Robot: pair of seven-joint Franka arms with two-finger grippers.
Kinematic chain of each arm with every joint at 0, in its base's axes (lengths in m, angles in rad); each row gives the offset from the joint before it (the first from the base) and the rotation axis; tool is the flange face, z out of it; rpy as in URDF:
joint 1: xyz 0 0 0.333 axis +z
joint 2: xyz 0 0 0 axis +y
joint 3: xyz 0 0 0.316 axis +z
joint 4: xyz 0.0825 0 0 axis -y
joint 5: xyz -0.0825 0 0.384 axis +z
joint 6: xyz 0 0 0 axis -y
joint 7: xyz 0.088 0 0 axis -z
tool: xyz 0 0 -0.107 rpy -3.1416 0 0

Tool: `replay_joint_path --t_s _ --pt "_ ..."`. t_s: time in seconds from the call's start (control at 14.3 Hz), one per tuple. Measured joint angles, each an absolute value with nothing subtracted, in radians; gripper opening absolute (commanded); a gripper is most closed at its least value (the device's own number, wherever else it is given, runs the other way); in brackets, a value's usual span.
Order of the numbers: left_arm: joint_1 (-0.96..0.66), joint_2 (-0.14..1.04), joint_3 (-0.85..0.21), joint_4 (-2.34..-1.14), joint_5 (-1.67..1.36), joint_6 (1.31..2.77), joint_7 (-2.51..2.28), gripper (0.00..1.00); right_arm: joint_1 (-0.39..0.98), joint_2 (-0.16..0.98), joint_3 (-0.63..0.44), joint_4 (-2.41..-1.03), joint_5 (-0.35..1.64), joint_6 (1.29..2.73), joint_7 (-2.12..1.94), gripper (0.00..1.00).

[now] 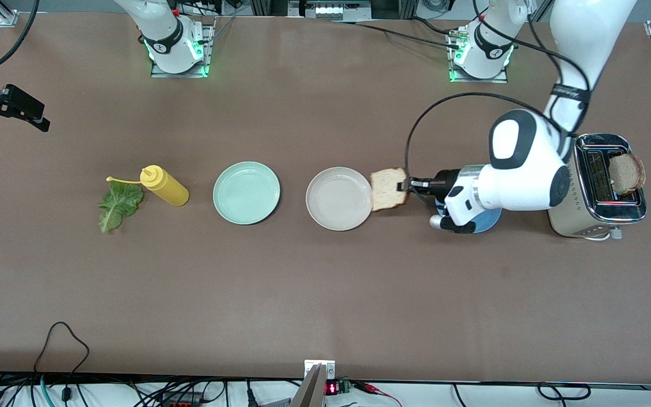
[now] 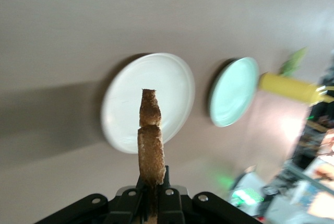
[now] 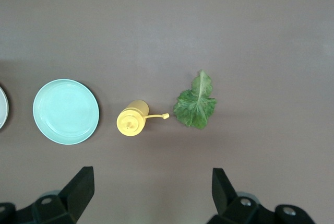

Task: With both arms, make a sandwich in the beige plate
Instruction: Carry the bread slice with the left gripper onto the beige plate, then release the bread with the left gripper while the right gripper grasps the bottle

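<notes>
First slice going in: left gripper (image 1: pixel 405 185) clamps a bread slice (image 1: pixel 388 189) at the rim of the beige plate (image 1: pixel 338 199) just ahead. Next: carry over plate centre, release. Right gripper (image 3: pixel 151 192) waits wide open above lettuce (image 3: pixel 195 104).

Three plates (image 1: pixel 339 198), two bread slices (image 1: pixel 389 189), one lettuce leaf (image 1: pixel 117 206), one mustard bottle (image 1: pixel 164 186), one toaster (image 1: pixel 602 185).
</notes>
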State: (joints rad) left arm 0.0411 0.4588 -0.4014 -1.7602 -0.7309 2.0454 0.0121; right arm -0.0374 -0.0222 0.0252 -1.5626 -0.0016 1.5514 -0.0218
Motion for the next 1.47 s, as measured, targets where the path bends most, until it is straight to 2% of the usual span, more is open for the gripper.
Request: replay_joint_path --t_s 0.35,0.7,1.19,1.47 --pt "0.016 0.526 -0.405 -1.776 -0.898 2.1 0.142 0.0 -0.037 -0.022 0.025 -1.563 -0.002 1.551 -0.022 1.0" --pt "-0.021 0.565 -0.408 -1.878 -1.188 2.187 0.454 0.0 -0.037 -0.015 0.026 -1.563 -0.001 1.543 -0.041 1.0" --pt "-0.047 0.645 -0.408 -1.925 -1.401 2.234 0.729 0.01 -0.05 0.04 0.025 -1.564 0.022 1.478 -0.445 1.0" --pt "-0.059 0.656 -0.408 -1.925 -1.411 2.24 0.74 0.01 -0.169 0.091 0.022 -1.567 0.207 1.477 -0.748 1.0"
